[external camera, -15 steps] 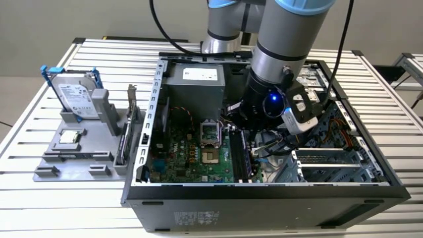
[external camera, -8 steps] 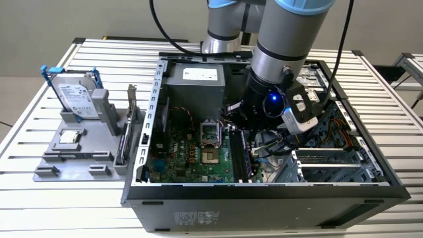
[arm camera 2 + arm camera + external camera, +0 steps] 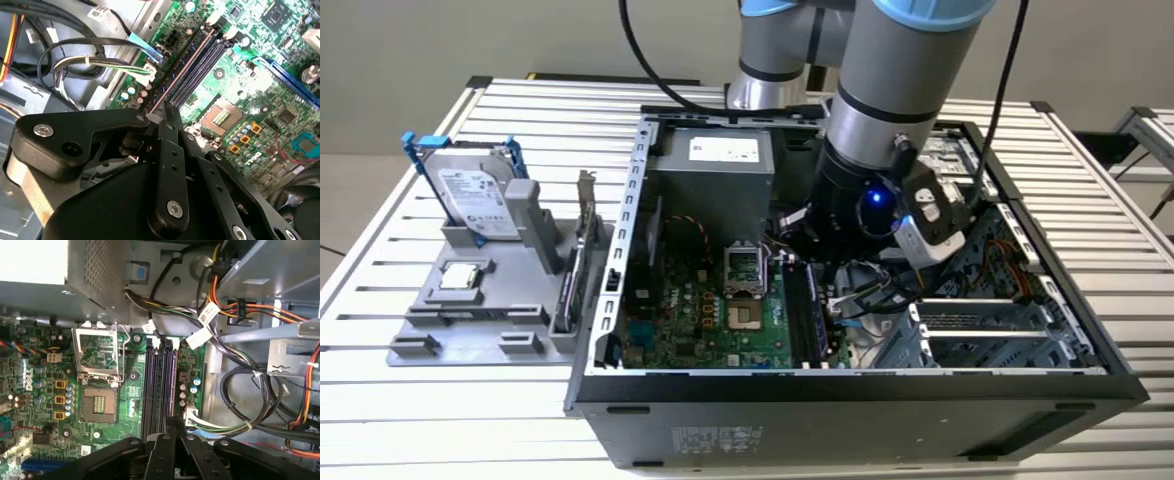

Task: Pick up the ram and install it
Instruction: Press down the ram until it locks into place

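Silver-grey arm [image 3: 887, 90] with light-blue joint caps, black cables, black screw-studded tool [image 3: 165, 165].

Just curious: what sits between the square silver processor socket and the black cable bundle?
Long black parallel memory slots, seen in the first wrist view.

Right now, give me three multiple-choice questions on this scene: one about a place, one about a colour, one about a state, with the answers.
1. Where is the gripper relative to the computer case?
A. Outside it
B. Inside it, over the memory slots
C. High above it

2. What colour is the motherboard?
A. Red
B. White
C. Green

3. What state is the CPU socket in?
A. Bare, with no cooler on it
B. Under a fan
C. Covered by a cloth

Answers:
1. B, the first wrist view looks past the gripper onto the slots.
2. C, the board is green in the exterior view.
3. A, its contacts lie exposed.
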Robot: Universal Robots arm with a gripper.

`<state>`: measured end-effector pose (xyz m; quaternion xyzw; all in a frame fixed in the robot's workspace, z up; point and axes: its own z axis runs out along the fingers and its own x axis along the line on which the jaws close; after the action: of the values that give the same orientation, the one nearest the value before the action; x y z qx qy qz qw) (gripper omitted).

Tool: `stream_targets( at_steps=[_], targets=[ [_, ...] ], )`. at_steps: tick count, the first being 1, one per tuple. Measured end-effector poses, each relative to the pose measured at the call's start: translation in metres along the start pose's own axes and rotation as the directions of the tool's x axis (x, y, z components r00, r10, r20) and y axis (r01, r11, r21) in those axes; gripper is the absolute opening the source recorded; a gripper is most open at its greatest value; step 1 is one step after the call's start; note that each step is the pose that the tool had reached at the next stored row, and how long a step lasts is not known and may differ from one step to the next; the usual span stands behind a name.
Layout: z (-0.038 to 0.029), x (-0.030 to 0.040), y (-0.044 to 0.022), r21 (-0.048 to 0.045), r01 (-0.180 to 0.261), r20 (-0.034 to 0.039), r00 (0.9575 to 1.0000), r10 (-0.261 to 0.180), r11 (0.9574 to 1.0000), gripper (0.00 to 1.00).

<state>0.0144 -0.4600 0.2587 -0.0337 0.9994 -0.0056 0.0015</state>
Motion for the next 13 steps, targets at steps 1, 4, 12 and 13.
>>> stream_targets(
  at_steps=[1,4,12,13],
  targets=[
    [0.0003,0.0000,0.0002,-0.0001,0.015,0.0002,0.9999,-0.015,0.9999,0.00],
    [0.0014,-0.0001,0.0008,-0.0003,0.073,0.0009,0.9973,-0.073,0.9973,0.00],
    [0.0040,-0.0001,0.0018,-0.0004,0.186,0.0022,0.9825,-0.186,0.9825,0.00],
    [0.0043,-0.0001,0.0018,-0.0005,0.202,0.0024,0.9794,-0.202,0.9794,0.00]
  ],
)
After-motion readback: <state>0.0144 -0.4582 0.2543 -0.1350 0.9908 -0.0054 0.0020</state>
